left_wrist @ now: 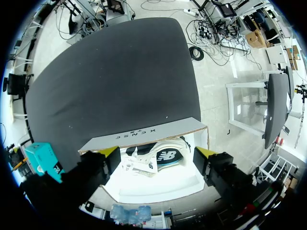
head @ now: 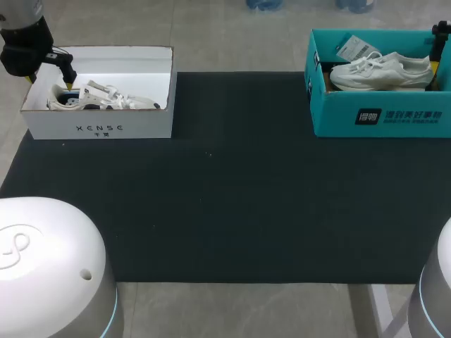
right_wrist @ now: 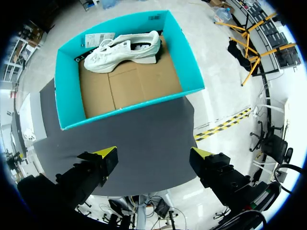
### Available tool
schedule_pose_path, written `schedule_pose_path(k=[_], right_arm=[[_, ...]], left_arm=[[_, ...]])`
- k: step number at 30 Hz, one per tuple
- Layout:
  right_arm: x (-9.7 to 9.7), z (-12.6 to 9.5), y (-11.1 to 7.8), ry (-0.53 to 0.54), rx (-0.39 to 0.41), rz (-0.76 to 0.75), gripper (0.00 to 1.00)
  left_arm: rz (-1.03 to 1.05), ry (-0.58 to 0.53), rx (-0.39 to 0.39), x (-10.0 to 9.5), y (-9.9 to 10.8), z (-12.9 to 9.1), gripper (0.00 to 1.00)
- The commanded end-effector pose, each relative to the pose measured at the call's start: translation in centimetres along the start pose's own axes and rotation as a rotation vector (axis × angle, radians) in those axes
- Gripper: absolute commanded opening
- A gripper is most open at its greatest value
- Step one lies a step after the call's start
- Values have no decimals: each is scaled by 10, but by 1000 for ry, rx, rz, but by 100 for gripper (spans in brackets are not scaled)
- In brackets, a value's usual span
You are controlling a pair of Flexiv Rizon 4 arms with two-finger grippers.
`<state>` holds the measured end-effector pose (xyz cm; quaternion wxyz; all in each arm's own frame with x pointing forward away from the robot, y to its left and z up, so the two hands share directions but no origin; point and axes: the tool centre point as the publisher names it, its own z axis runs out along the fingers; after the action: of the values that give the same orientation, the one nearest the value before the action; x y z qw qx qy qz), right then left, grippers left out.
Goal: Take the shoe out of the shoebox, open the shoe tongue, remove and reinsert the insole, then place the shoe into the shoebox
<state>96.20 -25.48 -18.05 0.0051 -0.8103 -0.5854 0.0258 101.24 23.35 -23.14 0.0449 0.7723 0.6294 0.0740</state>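
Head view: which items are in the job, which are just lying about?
Job: white shoebox, shoe in it, left pincer open over it; likely also teal shoebox, its white shoe.
Lying about: black mat, paper tag in the teal box.

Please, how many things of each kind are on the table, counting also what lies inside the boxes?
Shoeboxes: 2 (white shoebox, teal shoebox)
Sneakers: 2 (off-white sneaker in the white shoebox, white sneaker in the teal shoebox)
Paper tags: 1 (paper tag in the teal shoebox)
Total: 5
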Motion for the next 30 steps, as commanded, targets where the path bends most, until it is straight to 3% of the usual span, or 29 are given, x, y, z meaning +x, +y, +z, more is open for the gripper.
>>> schedule_pose_path(k=[1,7,15,16,30], right_arm=[[5,3,51,-7,42,68,100],[5,3,97,7,-54,123,100],[12,22,150,-53,-46,130,100],[14,22,152,-97,-43,145,100],[16,22,154,-95,-64,119,100]], left_arm=[[0,1,-3,0,-1,0,100],[0,1,-3,0,-1,0,100],[0,1,-3,0,-1,0,100],[0,1,-3,0,-1,0,100],[0,1,-3,0,-1,0,100]])
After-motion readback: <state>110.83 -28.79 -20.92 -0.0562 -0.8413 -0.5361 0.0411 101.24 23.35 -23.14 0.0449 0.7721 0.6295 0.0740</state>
